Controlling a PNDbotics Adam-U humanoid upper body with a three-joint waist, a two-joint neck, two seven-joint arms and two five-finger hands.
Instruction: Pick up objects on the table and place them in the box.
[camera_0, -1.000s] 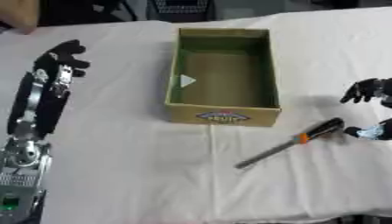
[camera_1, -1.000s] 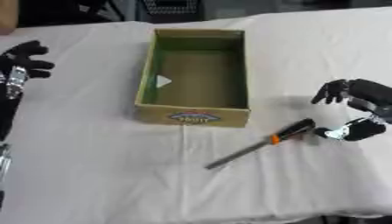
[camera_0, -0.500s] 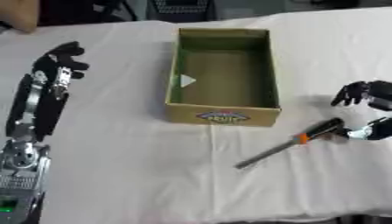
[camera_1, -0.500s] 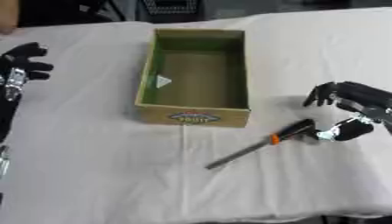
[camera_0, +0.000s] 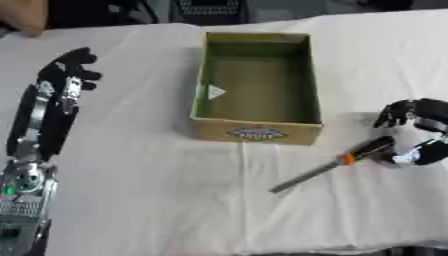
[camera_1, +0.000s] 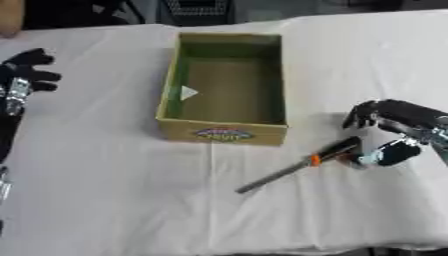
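White-clothed worktop (camera_0: 157, 190) holds an open box (camera_0: 256, 82) at centre, with a screwdriver (camera_1: 297, 166) lying near-right of it. Right hand (camera_1: 391, 131) has fingers spread beside the handle, not gripping; left hand (camera_0: 68, 70) rests open, far left.

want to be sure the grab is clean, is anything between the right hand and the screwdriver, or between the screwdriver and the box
Nothing visible does. The right hand sits right at the handle end of the screwdriver, with only bare white tablecloth around it. Between the screwdriver and the cardboard box there is only cloth; the box's near wall must be cleared.
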